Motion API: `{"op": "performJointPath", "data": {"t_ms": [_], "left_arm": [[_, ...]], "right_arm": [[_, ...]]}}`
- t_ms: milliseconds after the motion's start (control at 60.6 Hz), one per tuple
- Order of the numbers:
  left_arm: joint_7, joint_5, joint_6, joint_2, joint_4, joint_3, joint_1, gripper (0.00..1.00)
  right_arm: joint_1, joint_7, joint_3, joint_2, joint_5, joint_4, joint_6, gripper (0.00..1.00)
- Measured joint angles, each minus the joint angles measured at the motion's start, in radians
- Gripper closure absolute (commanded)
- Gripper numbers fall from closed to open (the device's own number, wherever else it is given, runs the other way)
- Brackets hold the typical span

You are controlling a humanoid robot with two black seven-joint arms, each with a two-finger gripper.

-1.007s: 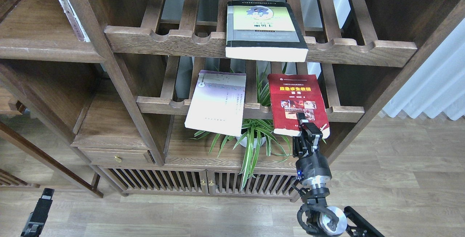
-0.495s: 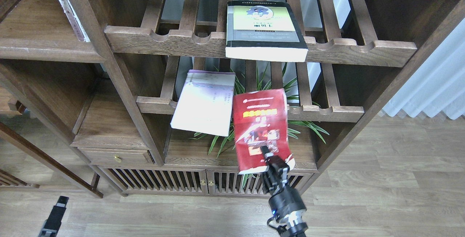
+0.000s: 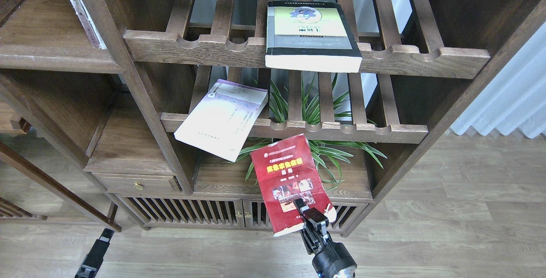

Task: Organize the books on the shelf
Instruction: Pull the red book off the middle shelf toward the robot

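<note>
My right gripper (image 3: pixel 306 215) is shut on the lower edge of the red book (image 3: pixel 288 180) and holds it in the air in front of the cabinet, below the lower slatted rack. The pale lavender-white book (image 3: pixel 222 118) lies askew on that rack's left end and hangs over the front rail. The thick yellow-green book (image 3: pixel 311 35) lies on the upper slatted rack, jutting over its rail. The solid dark-brown shelf (image 3: pixel 51 58) is at the upper left. My left gripper (image 3: pixel 96 256) is low at the bottom left, dark and small.
A thin book with a worn whitish spine (image 3: pixel 81 9) leans at the shelf's right end. A spider plant (image 3: pixel 315 150) stands on the bottom board behind the red book. A drawer (image 3: pixel 136 183) and slatted doors (image 3: pixel 200 214) are below. A white curtain (image 3: pixel 507 99) is at the right.
My right gripper has pulled the red book off the lower rack, down and to the left. The lavender book has slid left and turned. My left arm has moved right.
</note>
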Motion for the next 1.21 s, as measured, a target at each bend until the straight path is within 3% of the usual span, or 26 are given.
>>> {"op": "performJointPath", "data": {"t_ms": [429,561,743,1205], "left_arm": [[0.001,-0.002,0.000,-0.014,-0.015,0.080,-0.018,0.00],[0.011,-0.002,0.000,-0.022,-0.024,0.085,-0.027,0.02],[0.037,-0.001,0.000,-0.024,-0.070,0.108,-0.042,0.01],[0.040,-0.002,0.000,-0.054,-0.183,0.129,-0.055,0.00]], "right_arm": [[0.049,-0.015,-0.093,0.005,-0.014,-0.047,0.001,0.97],[0.076,-0.038,-0.135,0.023,-0.042,-0.048,0.001,0.98],[0.126,-0.051,-0.220,0.030,-0.073,-0.054,0.001,0.97],[0.145,-0.050,-0.305,0.048,-0.076,-0.110,0.001,0.97]]}}
